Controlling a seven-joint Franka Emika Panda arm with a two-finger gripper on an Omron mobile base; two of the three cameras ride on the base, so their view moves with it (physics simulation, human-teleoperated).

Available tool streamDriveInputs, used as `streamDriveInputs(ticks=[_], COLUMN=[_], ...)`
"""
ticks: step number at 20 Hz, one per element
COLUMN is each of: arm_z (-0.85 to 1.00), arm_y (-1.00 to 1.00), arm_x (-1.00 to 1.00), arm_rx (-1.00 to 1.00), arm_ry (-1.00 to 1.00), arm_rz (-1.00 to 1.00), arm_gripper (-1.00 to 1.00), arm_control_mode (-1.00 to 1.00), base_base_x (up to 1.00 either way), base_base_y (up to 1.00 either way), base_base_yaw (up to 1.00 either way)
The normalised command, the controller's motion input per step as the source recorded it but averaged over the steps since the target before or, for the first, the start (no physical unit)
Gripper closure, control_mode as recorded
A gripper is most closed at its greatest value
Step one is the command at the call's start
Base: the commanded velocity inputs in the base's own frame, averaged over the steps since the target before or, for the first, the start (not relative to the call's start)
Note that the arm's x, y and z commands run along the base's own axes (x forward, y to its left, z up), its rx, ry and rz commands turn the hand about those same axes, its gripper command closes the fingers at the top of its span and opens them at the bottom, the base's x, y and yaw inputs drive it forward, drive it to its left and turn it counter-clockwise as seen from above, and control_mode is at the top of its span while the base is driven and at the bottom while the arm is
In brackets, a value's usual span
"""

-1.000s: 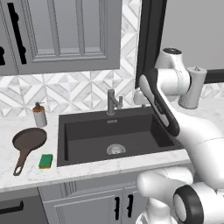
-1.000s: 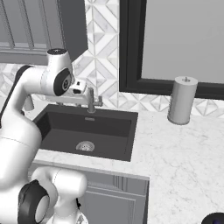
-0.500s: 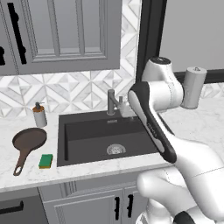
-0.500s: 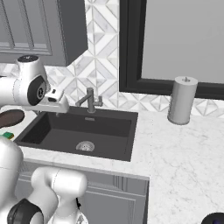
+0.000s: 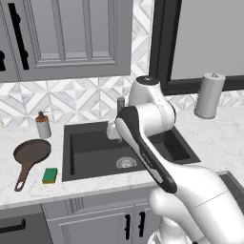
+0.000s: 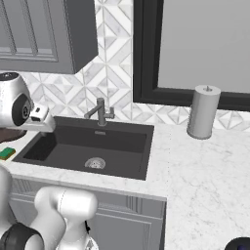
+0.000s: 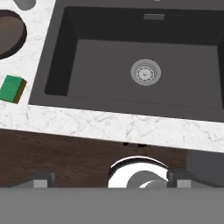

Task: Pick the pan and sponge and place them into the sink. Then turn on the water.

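Jaws of my gripper [image 7: 109, 181] stand fully apart, holding nothing, above the sink [image 5: 88, 159]. Sink: set in white marble counter [image 5: 214, 138], basin bare. Pan [image 5: 29, 155]: on counter left of sink. Sponge [image 5: 49, 175]: just beside the pan's handle.

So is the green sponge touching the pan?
Apart. In the left base view, white counter shows between the sponge and the pan, whose handle runs down just left of the sponge. The hand view shows marble between them too.
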Motion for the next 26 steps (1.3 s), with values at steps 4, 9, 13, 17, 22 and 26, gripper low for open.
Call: streamDriveInputs(ticks=[4,9,13,17,22,26], arm_z=[-0.4,-0.25,-0.04,-0.01,-0.19,-0.19], arm_y=[0.95,0.96,1.0,1.0,0.94,0.77], arm_x=[0.0,0.01,0.11,0.09,0.04,0.07], arm_rx=[0.06,0.03,0.0,0.0,0.0,0.0], arm_ry=[0.0,0.0,0.0,0.01,0.03,0.0], arm_rz=[0.01,0.01,0.0,0.0,0.0,0.0], arm_gripper=[-1.0,-1.0,-1.0,-1.0,-1.0,-1.0], arm_control_mode=[-1.0,-1.0,-1.0,-1.0,-1.0,-1.0], base_base_x=[0.0,0.0,0.0,0.0,0.0,0.0], base_base_y=[0.0,0.0,0.0,0.0,0.0,0.0], base_base_yaw=[0.0,0.0,0.0,0.0,0.0,0.0])
